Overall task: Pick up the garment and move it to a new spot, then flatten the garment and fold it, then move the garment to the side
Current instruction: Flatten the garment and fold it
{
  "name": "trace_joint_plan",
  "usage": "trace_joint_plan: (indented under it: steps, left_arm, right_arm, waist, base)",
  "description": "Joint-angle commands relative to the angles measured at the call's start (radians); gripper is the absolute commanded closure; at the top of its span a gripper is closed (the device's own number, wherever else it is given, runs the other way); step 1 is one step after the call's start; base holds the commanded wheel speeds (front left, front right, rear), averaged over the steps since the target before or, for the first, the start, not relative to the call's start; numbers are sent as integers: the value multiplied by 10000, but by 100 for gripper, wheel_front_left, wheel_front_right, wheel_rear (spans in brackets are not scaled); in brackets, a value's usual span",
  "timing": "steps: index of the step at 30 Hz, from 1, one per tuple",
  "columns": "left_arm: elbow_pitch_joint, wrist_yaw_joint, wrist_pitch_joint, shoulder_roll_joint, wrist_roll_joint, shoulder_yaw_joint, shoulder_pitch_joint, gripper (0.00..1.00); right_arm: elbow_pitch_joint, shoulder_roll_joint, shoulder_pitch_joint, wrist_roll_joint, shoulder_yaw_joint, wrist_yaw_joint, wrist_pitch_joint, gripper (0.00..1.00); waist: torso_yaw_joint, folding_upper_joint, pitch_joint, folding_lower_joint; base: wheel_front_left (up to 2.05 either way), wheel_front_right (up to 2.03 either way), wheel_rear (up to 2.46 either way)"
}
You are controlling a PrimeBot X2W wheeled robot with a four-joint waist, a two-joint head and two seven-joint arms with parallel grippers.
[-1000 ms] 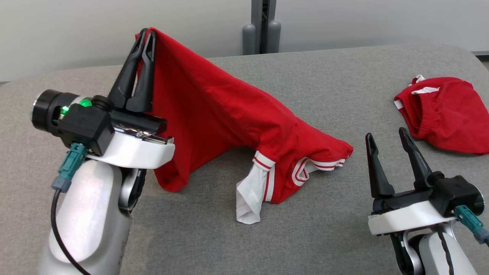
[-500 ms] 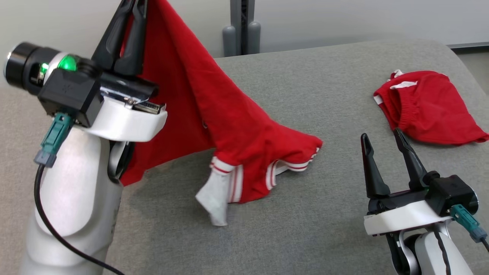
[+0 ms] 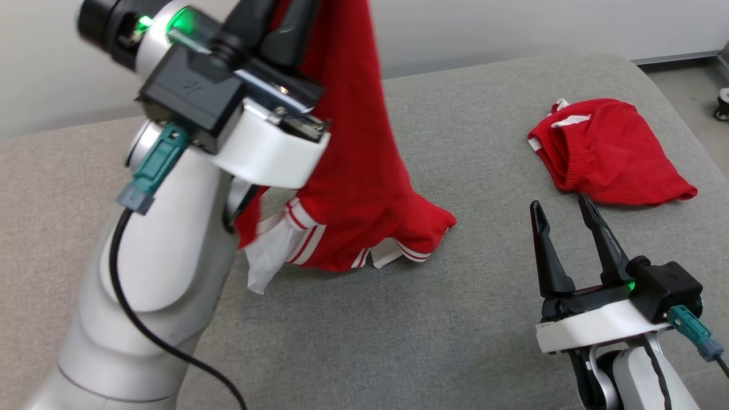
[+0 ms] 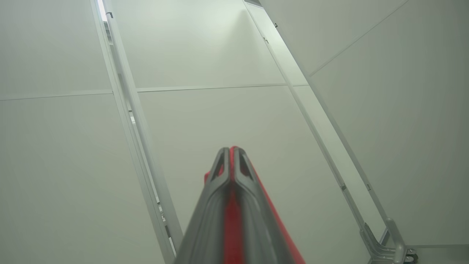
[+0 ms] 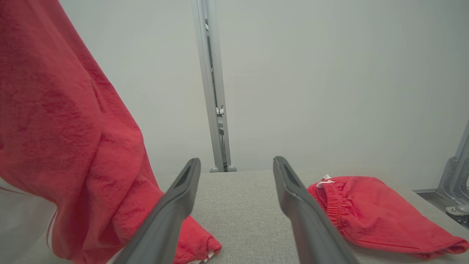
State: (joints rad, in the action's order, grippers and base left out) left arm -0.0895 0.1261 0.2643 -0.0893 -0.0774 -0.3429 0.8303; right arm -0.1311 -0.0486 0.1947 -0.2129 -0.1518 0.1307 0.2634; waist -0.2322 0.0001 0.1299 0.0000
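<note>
The left gripper (image 4: pixel 230 152) was squeezed shut on the top of the red shirt (image 3: pixel 359 159), high up over the table (image 3: pixel 484 330). In the left wrist view, a thin line of red cloth showed between its two fingers (image 4: pixel 209 220). The pale wall (image 4: pixel 220 110) was behind them.

The shirt hung down from there in a long, narrow drape. Its bottom part lay on the grey table, near the middle, right beside the left arm (image 3: pixel 159 273). The red and white striped trim sat at the bottom with a white bit of cloth (maybe the inside of a sleeve, it was hard to tell). The arm stood in front of part of the shirt and hid it.

The right gripper (image 3: pixel 559 202) had its fingers spread wide and held nothing. It was low at the near right of the table, pointing up and away. It was well apart from the shirt, and grey table top showed between them.

Red shorts (image 3: pixel 609 159) lay in a loose heap at the far right of the table. They were near the right gripper's tips but did not touch them. A white string (image 5: pixel 324 181) poked out at the waistband.

Behind the table a grey post (image 5: pixel 212 91) stood against the wall. A black cable (image 3: pixel 131 319) hung down the left arm, and a green light (image 3: pixel 182 20) glowed near its wrist. A small wheel (image 3: pixel 723 105) sat on the floor past the table's right edge.
</note>
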Motion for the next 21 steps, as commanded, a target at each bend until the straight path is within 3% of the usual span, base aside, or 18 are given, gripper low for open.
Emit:
trace_joint_plan:
  steps: [1, 8, 14, 18, 21]
  left_arm:
    - [-20, 24, 15, 65, -121, -250, 417, 100]
    - [-55, 25, 13, 305, -958, -885, 1376, 100]
    - [-76, -239, 13, 367, -1762, -1095, 1879, 100]
    - [-655, -351, 13, 363, -2093, -1072, 1713, 100]
    - [-1493, -310, -56, 39, -2188, -954, 1504, 100]
  right_arm:
    - [39, -41, 51, -98, -31, 3, -2, 0]
    - [15, -43, 164, -277, -96, 3, -2, 0]
    - [50, -41, 186, -385, -42, 3, -2, 0]
    - [75, -41, 189, -400, 51, 3, -2, 0]
    - [90, -40, 239, -425, 108, 3, -2, 0]
  waist:
    - [-83, -1, 27, 0]
    - [-337, -1, 132, 0]
    - [-479, -1, 214, 0]
    - [-444, -1, 285, 0]
    - [-387, -1, 367, 0]
  base:
    - [0, 0, 0]
    - [0, 0, 0]
    - [0, 0, 0]
    - [0, 0, 0]
    - [0, 0, 0]
